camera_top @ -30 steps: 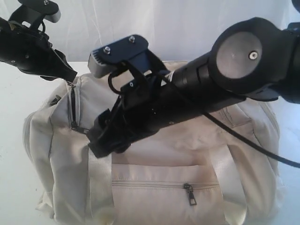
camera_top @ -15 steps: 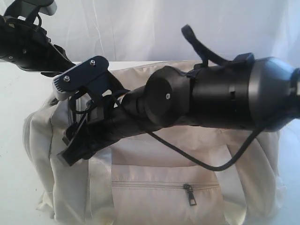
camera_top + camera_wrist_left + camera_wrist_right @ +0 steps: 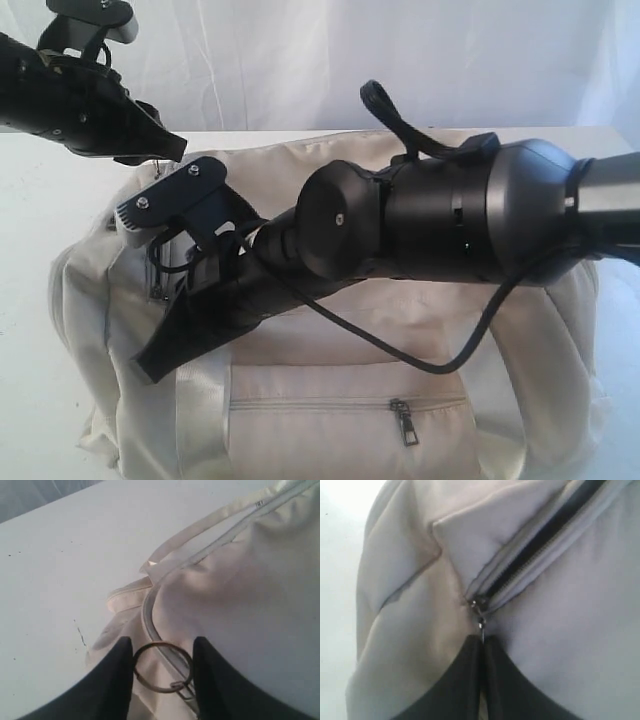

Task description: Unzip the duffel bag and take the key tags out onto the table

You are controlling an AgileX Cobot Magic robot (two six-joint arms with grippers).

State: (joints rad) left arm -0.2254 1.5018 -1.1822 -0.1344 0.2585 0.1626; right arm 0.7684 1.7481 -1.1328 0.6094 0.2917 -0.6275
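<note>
White curtain backdrop (image 3: 300, 60), broad white tabletop (image 3: 40, 200), and the big cream fabric duffel bag (image 3: 330, 400) is lying right under both grippers, its long axis running back beneath the right arm. The right gripper (image 3: 481, 639) is pinching the small metal zipper pull (image 3: 480, 625). Beyond its fingertips the zip is gaping dark, so the unzipping looks only partly done. The left gripper (image 3: 162, 641) is clamping a metal ring (image 3: 160, 691). The colourful plastic key tags aren't showing, so I'm guessing they're inside.

White table (image 3: 45, 215), cream duffel bag (image 3: 320, 395) resting on it, small dark marks (image 3: 80, 635) on the surface beside the bag
</note>
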